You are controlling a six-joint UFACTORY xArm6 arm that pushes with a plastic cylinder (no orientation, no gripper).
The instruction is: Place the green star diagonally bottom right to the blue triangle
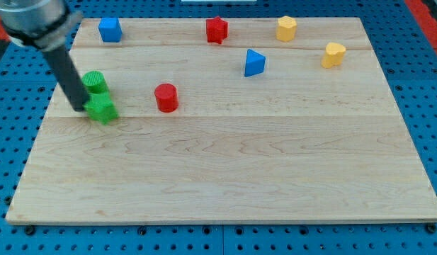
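1. A pale wooden surface (225,184) lies on a blue pegboard.
2. My tip (81,109), the end of a dark rod (the arm has no gripper, so nothing is grasped), touches the green star block (103,110) on the star's left.
3. A green cylinder block (95,82) sits just above the star.
4. The blue triangle block (254,63) lies well to the star's right, higher up.
5. A red cylinder block (166,97) stands between star and triangle.

No legible text, label, brand, number or sign appears on any surface in the camera view. The board (225,177) shows bare wood grain only. The blocks carry plain colour with no markings. The rod and the perforated blue surface (416,28) around the board bear no readable characters.
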